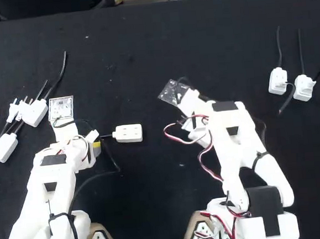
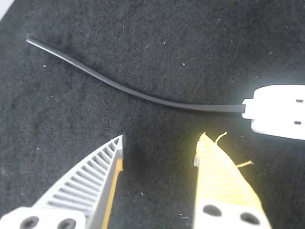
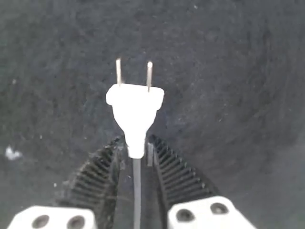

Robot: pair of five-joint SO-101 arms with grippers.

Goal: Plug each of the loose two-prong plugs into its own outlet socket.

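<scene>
My right gripper (image 3: 136, 143) is shut on the neck of a white two-prong plug (image 3: 135, 102). Its prongs point away from the wrist over bare black cloth, and its black cord runs back between the fingers. In the high view that arm's wrist (image 1: 201, 138) hovers near the table's middle. A white outlet socket (image 1: 129, 133) lies to its left. My left gripper (image 1: 95, 138) stands open just left of this socket, with nothing between its fingers. In the left wrist view the socket (image 2: 276, 114) lies beyond the yellow finger (image 2: 214, 167), its black cord (image 2: 119, 86) curving away.
Several white plugs and blocks with black cords (image 1: 23, 111) lie at the far left, one more (image 1: 3, 147) below them. Two white plug pieces (image 1: 278, 81) (image 1: 304, 87) with cords sit at the far right. Black cloth (image 1: 143, 49) covers the table.
</scene>
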